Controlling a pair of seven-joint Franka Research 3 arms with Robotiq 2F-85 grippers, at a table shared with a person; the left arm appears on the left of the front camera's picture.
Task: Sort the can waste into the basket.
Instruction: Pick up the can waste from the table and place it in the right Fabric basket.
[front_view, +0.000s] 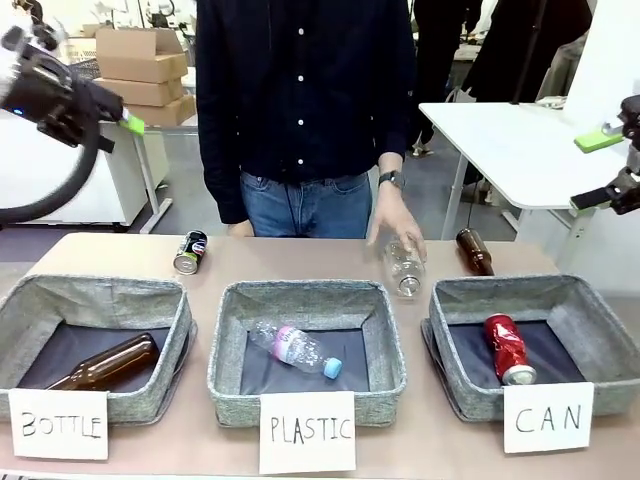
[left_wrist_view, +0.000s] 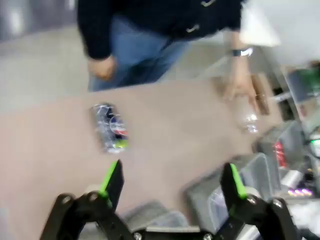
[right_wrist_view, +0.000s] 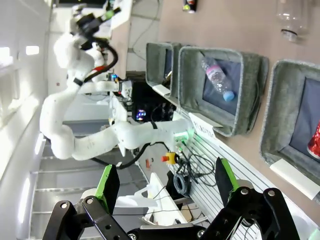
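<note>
The left gripper (left_wrist_view: 172, 167) at the bottom of the left wrist view stands released, jaws wide and empty. Just above them in the frame, the Pepsi can (left_wrist_view: 111, 127) lies on its side with bare table (left_wrist_view: 175, 115) all around it. The right gripper (right_wrist_view: 166, 167) is also spread and holds nothing. The front view adds the red can (front_view: 508, 348) inside the CAN basket (front_view: 520, 287) at lower right, and a person's hand (front_view: 398, 228) on a clear bottle (front_view: 404, 270) at centre.
</note>
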